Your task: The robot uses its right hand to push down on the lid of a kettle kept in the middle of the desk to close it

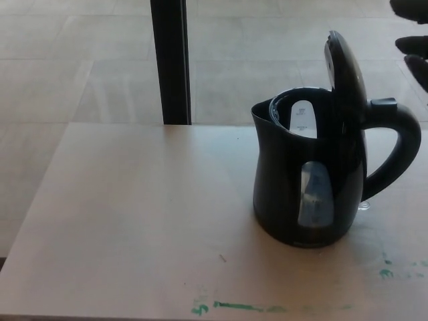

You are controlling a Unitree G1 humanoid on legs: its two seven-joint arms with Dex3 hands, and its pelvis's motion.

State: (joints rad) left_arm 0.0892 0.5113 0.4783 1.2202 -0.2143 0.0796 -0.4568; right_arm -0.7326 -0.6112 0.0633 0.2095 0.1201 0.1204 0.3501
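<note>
Tiled floor (87, 60): pale beige, large slabs, filling the background beyond the far edge of the furniture. Surface (134, 214): light wood-toned top, matte, with smears of green paint (234, 307) along the near edge and a few more green flecks at the near right corner. Post (170, 61): one black upright, standing on the floor just behind the far edge, left of centre. Kettle (307, 180): black, electric type, standing upright on the right half of the surface, spout toward the left, curved handle (396, 150) toward the right, a clear water-level window (314, 195) on its near side. Lid (346, 70): black, hinged at the handle side, standing open and nearly vertical above the mouth, so the dark inner wall of the body shows, with a pale window strip in it. Right hand (413, 47): black, only the tips of three fingers (409, 44) showing at the upper right corner, above and to the right of the lid, apart from it and holding nothing; whether they are spread wide or drawn narrow cannot be told from so little. Left hand: out of sight.
</note>
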